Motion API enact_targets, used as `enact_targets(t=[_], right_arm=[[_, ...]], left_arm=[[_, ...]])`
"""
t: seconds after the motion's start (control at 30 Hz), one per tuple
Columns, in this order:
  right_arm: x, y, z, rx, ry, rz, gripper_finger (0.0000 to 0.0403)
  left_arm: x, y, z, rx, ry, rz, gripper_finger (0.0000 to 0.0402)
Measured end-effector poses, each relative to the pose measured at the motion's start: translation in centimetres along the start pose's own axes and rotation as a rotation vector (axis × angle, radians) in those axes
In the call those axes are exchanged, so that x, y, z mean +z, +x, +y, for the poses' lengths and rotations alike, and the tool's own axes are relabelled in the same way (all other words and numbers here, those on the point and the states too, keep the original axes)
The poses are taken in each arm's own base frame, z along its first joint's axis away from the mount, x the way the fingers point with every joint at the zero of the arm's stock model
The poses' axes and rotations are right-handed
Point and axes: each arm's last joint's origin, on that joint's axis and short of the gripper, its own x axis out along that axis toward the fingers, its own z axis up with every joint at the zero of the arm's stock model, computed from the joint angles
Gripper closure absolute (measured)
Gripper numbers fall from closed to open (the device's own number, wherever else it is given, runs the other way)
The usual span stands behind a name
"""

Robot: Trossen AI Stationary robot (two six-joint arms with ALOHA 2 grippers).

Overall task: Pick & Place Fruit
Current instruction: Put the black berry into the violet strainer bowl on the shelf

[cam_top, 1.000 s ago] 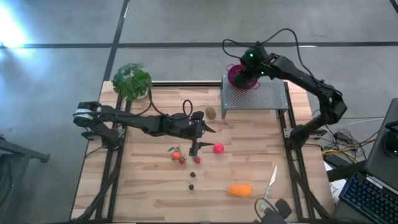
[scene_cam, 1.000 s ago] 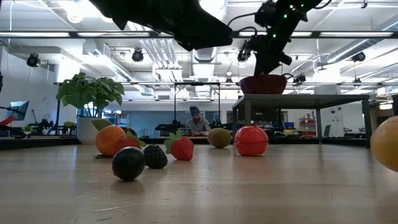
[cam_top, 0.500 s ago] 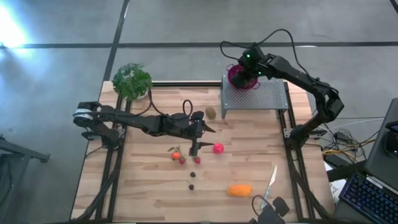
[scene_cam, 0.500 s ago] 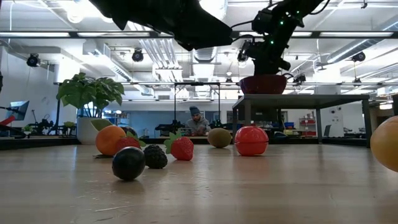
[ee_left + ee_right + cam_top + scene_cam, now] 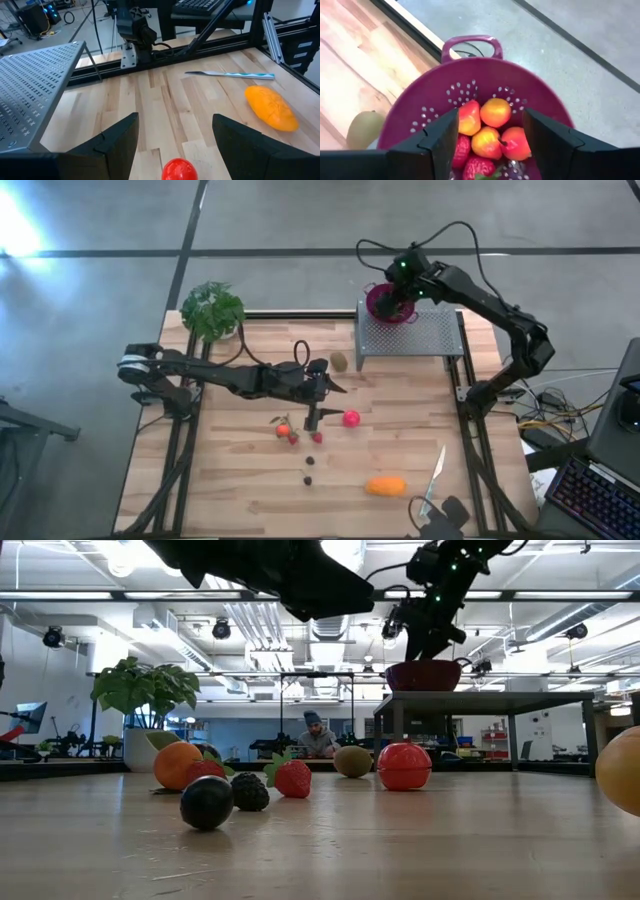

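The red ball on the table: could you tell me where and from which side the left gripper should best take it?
Grip the red ball across its widest middle, coming straight down from above. It is round, sits alone on the bare table, and lies right between the open left gripper's fingers, so probably little sideways shift is needed.

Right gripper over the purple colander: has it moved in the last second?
Yes, slightly. In the high view the right gripper first swung a little to the picture's left over the purple colander, then came back right. It hangs open above the fruit inside.
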Motion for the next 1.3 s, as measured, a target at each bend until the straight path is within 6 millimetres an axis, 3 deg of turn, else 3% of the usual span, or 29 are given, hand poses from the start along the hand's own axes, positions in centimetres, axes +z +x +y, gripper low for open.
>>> enact_targets(t=[0.27,0.63,0.97,1.3], right_arm=[[-0.4,-4.1,1.2,0.034,-0.044,-0.001,0.0198],[-5.4,-8.1,7.1,0.143,-0.17,-0.026,0.0231],[-12.5,-7.2,11.0,0.25,-0.229,-0.094,0.0209],[-16.9,-3.8,12.0,0.305,-0.194,-0.173,0.0211]], left_arm=[[-0.7,0.0,-0.1,-0.01,-0.099,0.073,0.0145],[-1.4,-0.1,-0.8,-0.044,-0.004,0.158,0.0145],[-2.3,-0.4,-2.6,-0.11,0.009,0.28,0.0145],[-2.1,-2.1,-4.4,-0.147,-0.05,0.381,0.0145]])
